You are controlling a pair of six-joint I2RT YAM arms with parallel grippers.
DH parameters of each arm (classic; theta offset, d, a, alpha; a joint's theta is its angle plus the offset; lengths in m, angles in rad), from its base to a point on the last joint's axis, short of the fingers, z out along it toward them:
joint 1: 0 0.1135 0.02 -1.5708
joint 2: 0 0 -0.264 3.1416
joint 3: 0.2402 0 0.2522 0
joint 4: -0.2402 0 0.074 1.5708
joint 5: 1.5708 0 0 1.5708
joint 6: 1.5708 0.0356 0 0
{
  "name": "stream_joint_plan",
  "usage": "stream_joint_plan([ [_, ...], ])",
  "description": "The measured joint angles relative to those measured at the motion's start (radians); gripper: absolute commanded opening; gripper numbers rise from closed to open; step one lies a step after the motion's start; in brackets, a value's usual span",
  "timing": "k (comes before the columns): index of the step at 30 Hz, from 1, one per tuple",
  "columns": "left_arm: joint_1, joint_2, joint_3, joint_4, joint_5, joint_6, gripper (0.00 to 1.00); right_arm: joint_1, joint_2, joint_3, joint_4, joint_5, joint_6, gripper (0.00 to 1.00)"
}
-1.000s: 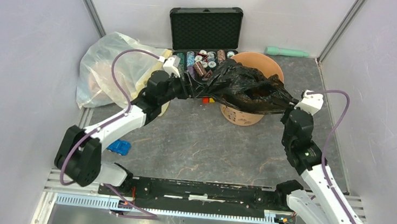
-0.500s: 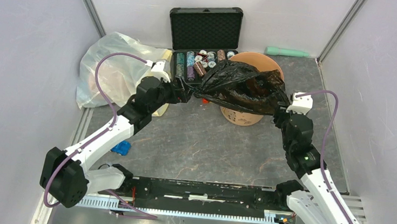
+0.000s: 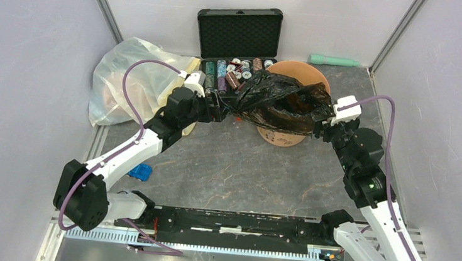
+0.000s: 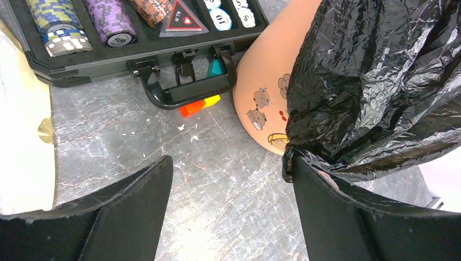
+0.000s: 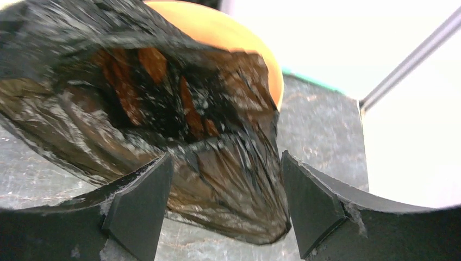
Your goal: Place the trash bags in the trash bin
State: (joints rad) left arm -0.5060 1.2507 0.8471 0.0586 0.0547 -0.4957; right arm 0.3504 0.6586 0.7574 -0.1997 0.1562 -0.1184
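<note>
The black trash bag (image 3: 281,100) lies crumpled over the mouth and front of the peach-orange bin (image 3: 275,135). My left gripper (image 3: 222,112) is open at the bag's left edge. In the left wrist view the bag (image 4: 375,81) drapes over the bin (image 4: 261,70), and its hem rests on the tip of my right finger (image 4: 326,217). The gap between the fingers (image 4: 231,163) shows only floor. My right gripper (image 3: 318,130) is open at the bag's right end. In the right wrist view the bag (image 5: 136,98) hangs between the spread fingers (image 5: 223,163), unpinched, with the bin's rim (image 5: 217,27) behind.
An open black case of chips (image 3: 239,43) stands to the left of the bin, its handle (image 4: 185,95) near small orange and yellow blocks (image 4: 198,105). A big translucent bag (image 3: 126,77) lies at the back left. A blue object (image 3: 139,172) lies by the left arm and a green object (image 3: 334,60) by the back wall.
The bag was stretched wide between the grippers; it still reaches from one to the other over the bin. The right gripper has moved left towards the bin. The left arm pulled back, then returned.
</note>
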Motion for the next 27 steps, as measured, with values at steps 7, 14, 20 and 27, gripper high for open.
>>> stream_joint_plan([
  [7, 0.000, 0.002, 0.007, 0.003, 0.009, 0.000, 0.86, 0.000, 0.169, 0.200, -0.031, -0.203, -0.135, 0.85],
  [14, 0.000, 0.002, 0.007, 0.004, 0.009, 0.000, 0.86, 0.000, 0.275, 0.243, -0.054, -0.455, -0.381, 0.94],
  [20, 0.000, 0.002, 0.007, 0.008, 0.026, -0.001, 0.86, 0.001, 0.253, 0.201, -0.021, -0.582, -0.658, 0.84],
  [27, 0.000, 0.002, 0.007, 0.021, 0.027, -0.001, 0.86, 0.001, 0.319, 0.189, 0.078, -0.646, -0.827, 0.77],
])
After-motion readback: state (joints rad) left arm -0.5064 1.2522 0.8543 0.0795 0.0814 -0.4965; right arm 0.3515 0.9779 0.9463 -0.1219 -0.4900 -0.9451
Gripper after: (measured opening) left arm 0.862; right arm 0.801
